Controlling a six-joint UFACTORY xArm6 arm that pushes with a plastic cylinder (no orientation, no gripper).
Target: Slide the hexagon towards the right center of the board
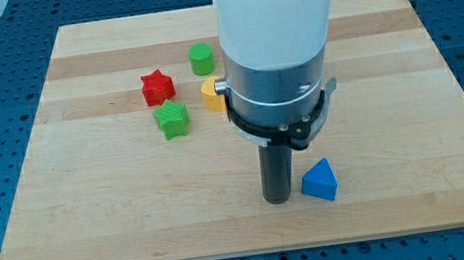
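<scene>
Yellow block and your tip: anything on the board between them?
No block shows between the yellow block and my tip in the camera view, though my arm hides part of that stretch. The blue block sits right of the tip.

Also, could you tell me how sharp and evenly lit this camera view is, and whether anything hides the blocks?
Camera view: lighting soft and even, with faint shadows only; the blue block beside my tip is sharp; the white arm housing is bright, nearly washed out, and the metal collar below it hides part of the yellow block; no visible blur on the red star.
</scene>
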